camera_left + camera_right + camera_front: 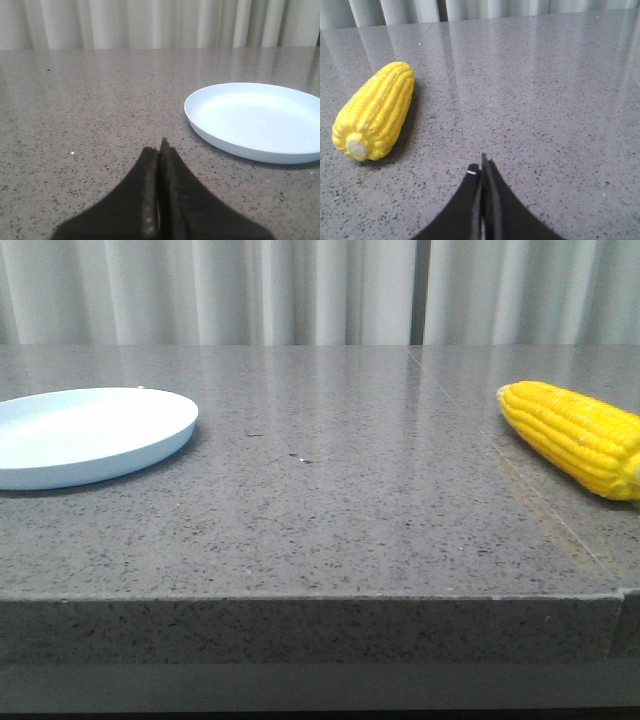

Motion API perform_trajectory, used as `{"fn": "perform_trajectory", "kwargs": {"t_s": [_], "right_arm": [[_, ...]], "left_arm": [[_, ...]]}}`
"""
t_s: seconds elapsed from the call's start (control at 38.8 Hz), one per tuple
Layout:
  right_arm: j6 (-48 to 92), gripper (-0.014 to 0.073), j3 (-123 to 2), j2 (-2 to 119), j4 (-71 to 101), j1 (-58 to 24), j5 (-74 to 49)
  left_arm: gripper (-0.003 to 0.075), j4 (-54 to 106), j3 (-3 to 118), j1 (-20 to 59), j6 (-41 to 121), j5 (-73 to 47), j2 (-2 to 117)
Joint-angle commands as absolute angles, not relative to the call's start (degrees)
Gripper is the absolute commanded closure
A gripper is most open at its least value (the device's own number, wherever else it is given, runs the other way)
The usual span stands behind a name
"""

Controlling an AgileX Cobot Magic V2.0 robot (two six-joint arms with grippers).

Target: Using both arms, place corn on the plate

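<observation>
The yellow corn (578, 435) lies on its side at the far right of the grey table, partly cut off by the frame edge. In the right wrist view the corn (376, 111) shows its pale stub end toward the camera. The pale-blue plate (85, 432) sits empty at the far left. It also shows in the left wrist view (260, 120). My left gripper (161, 152) is shut and empty, on the table side of the plate, apart from it. My right gripper (482, 167) is shut and empty, apart from the corn. Neither gripper shows in the front view.
The speckled grey stone table (340, 500) has its front edge near the bottom of the front view. A seam (530, 495) runs across the table's right part, near the corn. Pale curtains (320, 290) hang behind the table.
</observation>
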State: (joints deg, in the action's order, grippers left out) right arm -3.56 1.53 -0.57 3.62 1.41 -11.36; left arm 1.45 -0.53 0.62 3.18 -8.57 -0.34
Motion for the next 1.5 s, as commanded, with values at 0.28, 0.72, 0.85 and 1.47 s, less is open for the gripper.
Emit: {"fn": "perform_trajectory", "kwargs": {"t_s": [0.28, 0.72, 0.85, 1.47], "right_arm": [[-3.02, 0.0662, 0.18, -1.58, 4.03, 1.74, -5.05], [-3.07, 0.0661, -20.80, 0.49, 4.03, 1.74, -16.58], [-3.39, 0.0655, -28.70, 7.00, 4.17, 1.74, -21.33], [-3.39, 0.0264, -34.00, 19.20, 4.17, 1.74, -21.53]], "left_arm": [[0.0741, 1.61, -1.82, 0.52, 3.15, -0.46, -1.14], [0.0741, 7.34, 16.01, 0.52, 3.07, -1.66, 1.92], [0.0741, 4.01, 22.99, 0.52, 3.07, -9.65, 8.32], [0.0299, 1.49, 28.37, 0.52, 3.07, -9.56, 19.68]]}}
